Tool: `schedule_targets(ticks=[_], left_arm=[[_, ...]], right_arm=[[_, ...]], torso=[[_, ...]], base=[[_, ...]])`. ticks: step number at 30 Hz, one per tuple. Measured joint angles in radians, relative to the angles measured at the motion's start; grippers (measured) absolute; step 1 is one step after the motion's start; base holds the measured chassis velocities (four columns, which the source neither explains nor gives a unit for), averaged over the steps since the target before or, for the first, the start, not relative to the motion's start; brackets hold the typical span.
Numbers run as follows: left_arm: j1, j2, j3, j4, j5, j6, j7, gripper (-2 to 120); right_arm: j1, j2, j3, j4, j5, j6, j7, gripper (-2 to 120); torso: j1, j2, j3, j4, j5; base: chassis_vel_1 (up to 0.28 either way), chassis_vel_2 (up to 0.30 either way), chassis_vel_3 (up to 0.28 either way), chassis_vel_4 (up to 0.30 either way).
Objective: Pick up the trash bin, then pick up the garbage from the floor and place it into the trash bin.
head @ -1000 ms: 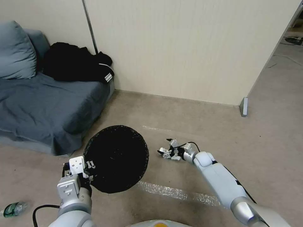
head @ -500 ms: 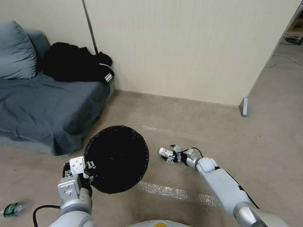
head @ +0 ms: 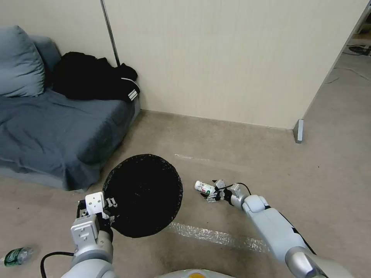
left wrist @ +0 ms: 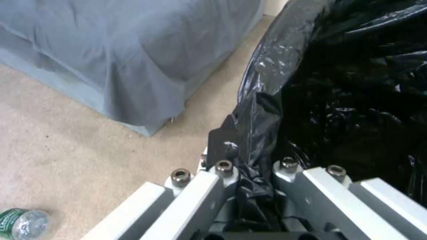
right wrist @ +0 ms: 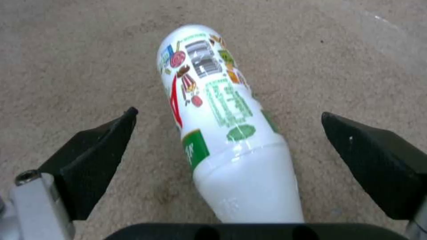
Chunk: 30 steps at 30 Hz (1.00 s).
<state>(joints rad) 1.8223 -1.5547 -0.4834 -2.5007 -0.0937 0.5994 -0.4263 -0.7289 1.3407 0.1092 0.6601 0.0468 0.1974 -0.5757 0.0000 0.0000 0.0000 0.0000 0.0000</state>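
White bottle (right wrist: 222, 133) lies on carpet (head: 239, 150) between the right gripper's (right wrist: 231, 133) spread fingers (right wrist: 95, 150); left gripper (head: 101, 210) is clamped on the bin (head: 143, 193) rim.

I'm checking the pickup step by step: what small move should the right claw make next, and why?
Probably close the right claw. Its fingers stand open on either side of the white bottle lying on the floor, apart from it. The left claw is shut on the trash bin.
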Motion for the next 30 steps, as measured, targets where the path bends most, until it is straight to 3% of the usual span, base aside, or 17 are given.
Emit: schedule_targets(ticks=[3, 5, 8, 16, 19, 30], left_arm=[[0.0, 0.0, 0.002, 0.0, 0.001, 0.0, 0.0, 1], [-0.001, 0.001, 0.004, 0.0, 0.001, 0.0, 0.0, 1], [-0.001, 0.002, 0.004, 0.0, 0.001, 0.0, 0.0, 1], [0.001, 0.003, 0.004, 0.0, 0.001, 0.0, 0.0, 1], [0.001, 0.003, 0.005, 0.0, 0.002, 0.0, 0.0, 1], [0.001, 0.003, 0.007, 0.0, 0.004, 0.0, 0.0, 1]], right_arm=[[-0.003, 0.0, 0.003, -0.004, 0.0, 0.0, 0.0, 98], [-0.006, 0.0, 0.005, -0.004, -0.001, 0.0, 0.0, 87], [-0.009, 0.001, 0.006, -0.007, -0.003, 0.0, 0.0, 81], [-0.022, 0.007, 0.014, -0.027, -0.015, 0.007, 0.0, 48], [-0.025, 0.008, 0.016, -0.028, -0.015, 0.008, 0.0, 41], [-0.028, 0.005, 0.03, -0.033, -0.016, 0.014, 0.002, 41]], torso=[[0.0, 0.0, 0.0, 0.0, -0.0001], [0.0, 0.0, 0.0, 0.0, 0.0], [0.0, 0.0, 0.0, 0.0, 0.0], [0.0, 0.0, 0.0, -0.0001, 0.0], [0.0, 0.0, 0.0, -0.0001, -0.0003], [0.0, 0.0, 0.0, 0.0, 0.0]], base=[[0.0, 0.0, 0.0, 0.0], [0.0, 0.0, 0.0, 0.0], [0.0, 0.0, 0.0, 0.0], [0.0, 0.0, 0.0, 0.0], [0.0, 0.0, 0.0, 0.0], [0.0, 0.0, 0.0, 0.0]])
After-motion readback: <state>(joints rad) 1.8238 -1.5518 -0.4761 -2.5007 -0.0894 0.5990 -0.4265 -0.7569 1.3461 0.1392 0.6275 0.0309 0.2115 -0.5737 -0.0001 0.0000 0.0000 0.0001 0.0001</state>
